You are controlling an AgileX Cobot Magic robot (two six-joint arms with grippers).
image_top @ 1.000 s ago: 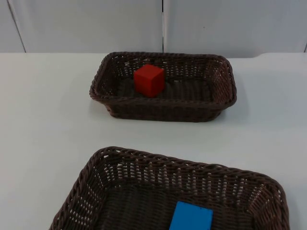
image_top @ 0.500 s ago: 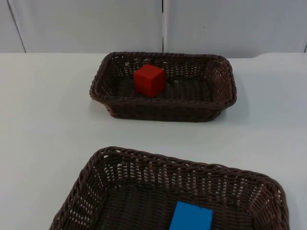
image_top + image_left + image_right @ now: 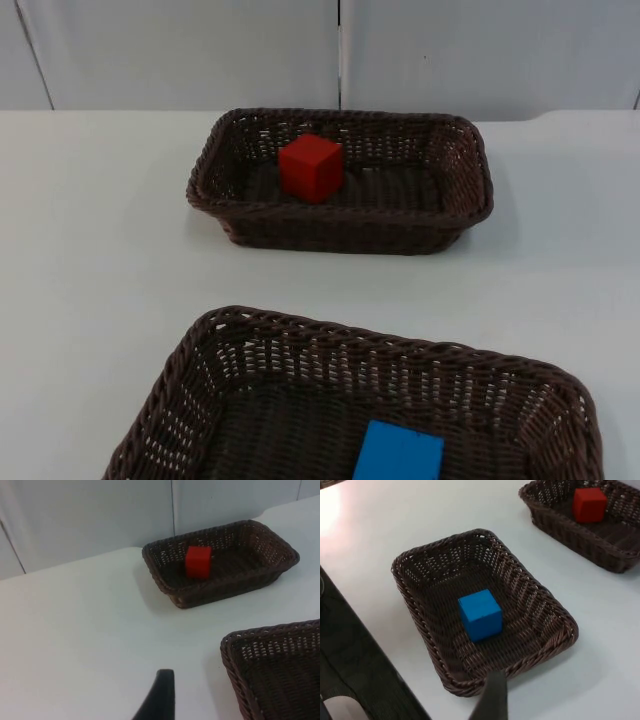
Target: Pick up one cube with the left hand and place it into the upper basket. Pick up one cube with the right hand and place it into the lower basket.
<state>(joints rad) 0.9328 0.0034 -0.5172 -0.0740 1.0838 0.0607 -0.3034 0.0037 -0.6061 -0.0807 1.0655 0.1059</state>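
A white table top (image 3: 90,250) ends at a grey partition wall (image 3: 200,50). Two dark brown wicker baskets stand on it, well apart, with a strip of bare table between them.

The upper basket (image 3: 455,215), a shallow rectangle of woven wicker, sits near the wall. A red cube (image 3: 310,168) rests on its floor, toward the basket's left half as the top camera sees it, with one corner turned toward the camera. The left wrist camera shows the same upper basket (image 3: 280,570) with the red cube (image 3: 198,561) inside it, close to its left end.

The lower basket (image 3: 200,380) sits at the near edge of the table and is cut off by the picture's edge. A blue cube (image 3: 398,455) lies on its floor. The right wrist camera shows the whole lower basket (image 3: 415,605) from above, with the blue cube (image 3: 480,615) sitting near the middle of its floor, touching no wall. The upper basket (image 3: 560,527) with its red cube (image 3: 589,504) shows beyond it.

The left gripper hangs above bare table beside the lower basket's rim; one black fingertip (image 3: 159,697) is visible. The right gripper hangs just outside the lower basket's near rim; one dark fingertip (image 3: 491,700) is visible. For both, I cannot tell how far the pincer is open, and nothing shows in either's grasp.
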